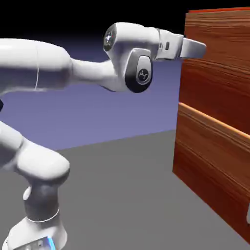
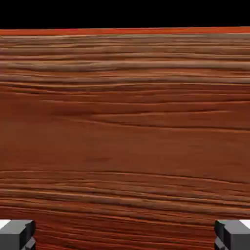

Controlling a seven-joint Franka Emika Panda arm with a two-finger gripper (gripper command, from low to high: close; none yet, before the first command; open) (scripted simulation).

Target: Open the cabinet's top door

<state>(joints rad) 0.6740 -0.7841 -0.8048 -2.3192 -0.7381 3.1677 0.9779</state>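
Item 1: arm (image 1: 34, 73), white, glossy, jointed; lower segments fill the exterior view's left foreground, upper link runs level toward the right.

Item 2: gripper (image 1: 195, 49), pale grey, pointing level at the cabinet's upper front; whether its tip is in contact with the wood cannot be told. In the hand view 2 grey fingertips (image 2: 17, 234) sit at the far bottom corners, spread wide, nothing between them.

Item 3: cabinet (image 1: 215, 161), large, boxy, glossy reddish-brown wood grain, standing at the exterior view's right on the grey table (image 1: 122, 195).

Item 4: top door (image 1: 219, 63), the cabinet's upper panel, flat, horizontal grain, bright orange-red top edge. It fills the hand view (image 2: 125, 122) from side to side. A lighter ledge separates it from the lower front panel (image 1: 210, 166). No handle is visible on the top door in either view.
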